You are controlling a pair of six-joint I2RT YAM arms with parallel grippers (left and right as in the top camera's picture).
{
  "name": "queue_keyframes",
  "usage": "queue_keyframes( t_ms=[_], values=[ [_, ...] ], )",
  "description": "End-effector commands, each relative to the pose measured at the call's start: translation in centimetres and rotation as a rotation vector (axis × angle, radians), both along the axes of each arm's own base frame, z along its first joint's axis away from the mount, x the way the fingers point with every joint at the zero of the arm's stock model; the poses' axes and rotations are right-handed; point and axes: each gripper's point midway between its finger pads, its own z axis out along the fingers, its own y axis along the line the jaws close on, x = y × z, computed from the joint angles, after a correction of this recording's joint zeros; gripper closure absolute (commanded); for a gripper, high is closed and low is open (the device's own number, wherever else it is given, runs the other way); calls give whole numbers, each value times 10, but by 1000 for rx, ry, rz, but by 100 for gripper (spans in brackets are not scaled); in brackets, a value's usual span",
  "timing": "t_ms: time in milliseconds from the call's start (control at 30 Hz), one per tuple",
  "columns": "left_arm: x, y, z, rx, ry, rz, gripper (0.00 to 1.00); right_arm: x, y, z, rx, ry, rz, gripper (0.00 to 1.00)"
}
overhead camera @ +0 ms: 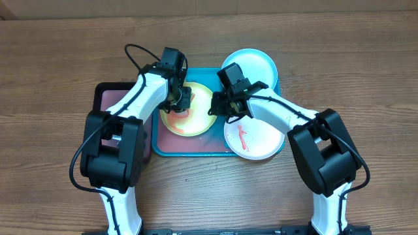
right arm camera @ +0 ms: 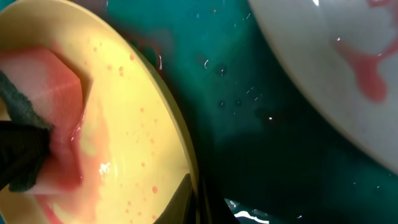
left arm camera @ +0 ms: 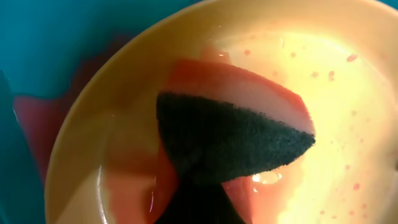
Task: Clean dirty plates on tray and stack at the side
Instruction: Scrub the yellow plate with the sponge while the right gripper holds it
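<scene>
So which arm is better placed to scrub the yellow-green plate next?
Left: the left tool presses the sponge onto the yellow-green plate; the right tool sits at its rim, without one.

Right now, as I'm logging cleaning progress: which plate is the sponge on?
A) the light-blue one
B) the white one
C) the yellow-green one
C: the left gripper presses the sponge onto the yellow-green plate, which is wet with reddish water.

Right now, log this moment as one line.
phase: scrub | left claw: sponge on yellow-green plate | right claw: at its rim | white plate: red-smeared
</scene>
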Motion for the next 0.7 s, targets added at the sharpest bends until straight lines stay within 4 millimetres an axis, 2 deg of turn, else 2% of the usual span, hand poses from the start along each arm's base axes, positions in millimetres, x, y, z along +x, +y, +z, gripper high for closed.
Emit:
queue_keyframes(
  t_ms=[0,67,133,300,400,500,600,667],
  values=[
    [-32,-21,-15,-156,113,-240,96,5,-3,4,2,-14,-12,96],
    [-38,-33,-10,-232,119,-311,96,5,-3,4,3,-16,-12,96],
    [-34,-35,-10,-238,104,-314,96,5,-3,4,3,-16,-12,96],
    [0,-32,-9,-200,-22,-234,96,5,-2,4,9,-12,-9,96],
    [26,-9,-10,-70,-103,-77,96,4,-2,4,9,-12,-9,96],
    [40,36,-9,146,-165,162,96,4,-2,4,10,-10,-13,96],
    [34,70,-5,317,-176,288,96,3,-3,3,10,2,-30,96],
    [25,73,-7,338,-139,281,96,3,-3,3,12,7,-36,96]
  ],
)
